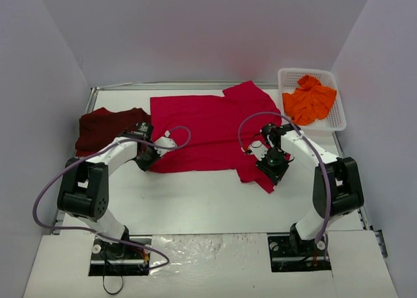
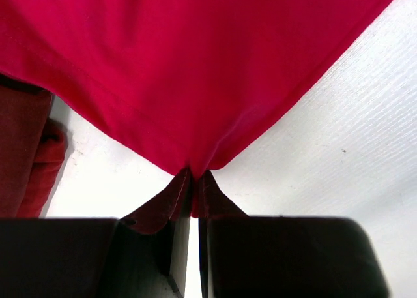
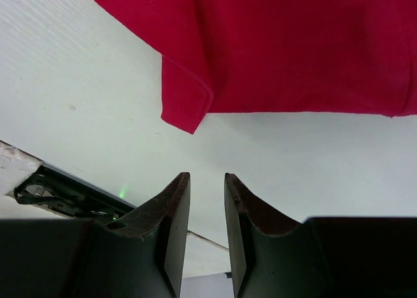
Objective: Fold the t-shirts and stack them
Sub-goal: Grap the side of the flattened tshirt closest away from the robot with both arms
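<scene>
- Three t-shirts are in view, one of each colour.
- The bright red t-shirt (image 1: 202, 132) lies spread out across the middle of the table (image 1: 195, 203), one sleeve reaching toward the far right and another toward the near right.
- The dark maroon t-shirt (image 1: 107, 130) lies at the left of the table, just beside the red one. It appears to be folded into a compact block, though the top view is too coarse to be sure.
- The orange t-shirt (image 1: 309, 101) lies crumpled inside one white lattice basket (image 1: 339, 120) at the far right corner.
- There are two arms, each with a purple cable looping from it.
- The left gripper (image 2: 194, 180) is low at the red shirt's near left corner. Its jaws are pressed together on that corner, and the cloth fans out from the pinch. A strip of maroon cloth shows at the left edge of the left wrist view.
- The right gripper (image 3: 207, 180) is at the shirt's near right sleeve. Its jaws stand a narrow gap apart with nothing between them. The tips sit over bare table, just short of the red hem and a folded sleeve corner.
</scene>
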Controlling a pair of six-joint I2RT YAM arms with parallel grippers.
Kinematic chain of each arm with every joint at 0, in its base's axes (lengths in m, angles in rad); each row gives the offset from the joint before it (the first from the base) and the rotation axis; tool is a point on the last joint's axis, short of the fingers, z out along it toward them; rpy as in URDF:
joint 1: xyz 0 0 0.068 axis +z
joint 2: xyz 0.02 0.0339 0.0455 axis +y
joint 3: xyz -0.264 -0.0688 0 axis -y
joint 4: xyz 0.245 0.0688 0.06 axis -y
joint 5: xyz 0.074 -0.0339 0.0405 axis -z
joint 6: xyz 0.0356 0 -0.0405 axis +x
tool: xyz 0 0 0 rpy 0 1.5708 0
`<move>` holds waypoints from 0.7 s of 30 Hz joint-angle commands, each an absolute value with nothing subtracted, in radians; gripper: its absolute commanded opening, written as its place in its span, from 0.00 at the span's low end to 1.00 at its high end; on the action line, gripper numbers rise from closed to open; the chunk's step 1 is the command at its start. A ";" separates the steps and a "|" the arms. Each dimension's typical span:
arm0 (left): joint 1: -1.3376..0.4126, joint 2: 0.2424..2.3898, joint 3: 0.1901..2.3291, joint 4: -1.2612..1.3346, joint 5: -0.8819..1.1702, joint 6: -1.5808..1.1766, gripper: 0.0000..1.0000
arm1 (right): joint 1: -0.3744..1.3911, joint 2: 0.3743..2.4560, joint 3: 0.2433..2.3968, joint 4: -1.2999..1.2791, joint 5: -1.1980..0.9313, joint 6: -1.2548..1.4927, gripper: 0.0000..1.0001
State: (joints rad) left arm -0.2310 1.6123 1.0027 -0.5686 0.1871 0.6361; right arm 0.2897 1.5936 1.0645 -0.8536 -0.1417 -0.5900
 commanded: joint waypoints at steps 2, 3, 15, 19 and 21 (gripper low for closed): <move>-0.241 1.601 1.045 -0.607 0.199 0.597 0.02 | 0.296 1.626 1.066 -0.888 -0.120 -0.655 0.24; -0.241 1.603 1.052 -0.609 0.196 0.592 0.02 | 0.296 1.641 1.065 -0.884 -0.123 -0.660 0.25; -0.241 1.631 1.097 -0.630 0.187 0.565 0.02 | 0.291 1.766 1.083 -0.862 -0.207 -0.739 0.37; -0.241 1.634 1.100 -0.629 0.187 0.561 0.02 | 0.279 1.790 1.086 -0.862 -0.225 -0.756 0.37; -0.241 1.637 1.104 -0.632 0.187 0.558 0.02 | 0.275 1.805 1.088 -0.864 -0.232 -0.759 0.37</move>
